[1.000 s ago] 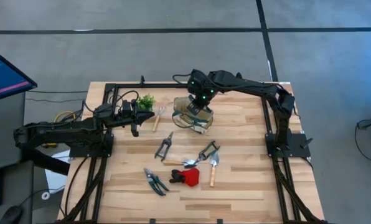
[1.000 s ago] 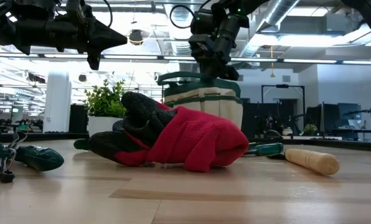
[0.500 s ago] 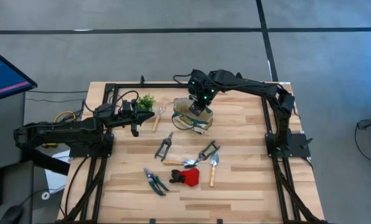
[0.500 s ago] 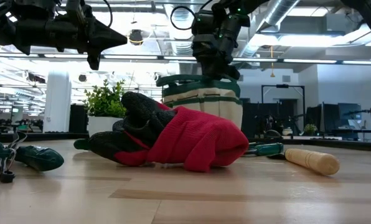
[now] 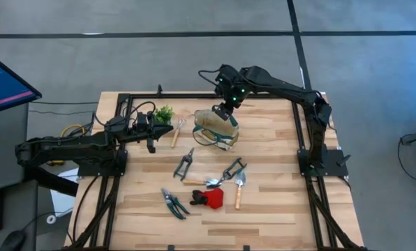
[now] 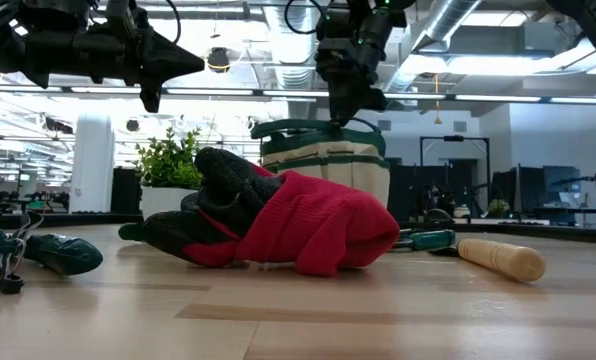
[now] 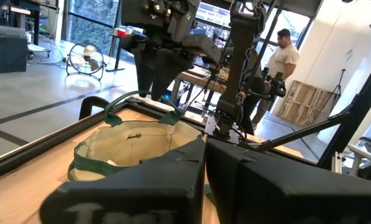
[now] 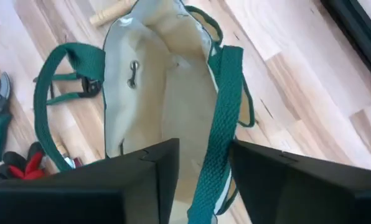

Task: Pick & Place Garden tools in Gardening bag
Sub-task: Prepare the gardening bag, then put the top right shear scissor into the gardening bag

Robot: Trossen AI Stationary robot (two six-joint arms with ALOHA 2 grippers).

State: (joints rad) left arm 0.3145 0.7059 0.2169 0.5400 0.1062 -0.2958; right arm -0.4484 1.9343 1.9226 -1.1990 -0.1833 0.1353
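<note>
The cream gardening bag with green trim stands upright at the table's far middle, mouth open. My right gripper hangs open just above its far rim. One green handle strap runs between the fingers without plainly touching them. Garden tools lie flat on the near half: pruning shears, a second pair of shears, a trowel, green pruners and a red glove. A wooden-handled tool lies left of the bag. My left gripper waits shut above the table's left.
A small green potted plant stands at the far left, next to the left gripper. A black frame borders the table's back and sides. A person stands in the room beyond the table.
My right gripper has opened, letting go of the bag's green handle, and has risen a little toward the table's far right. The bag stays standing where it was.
</note>
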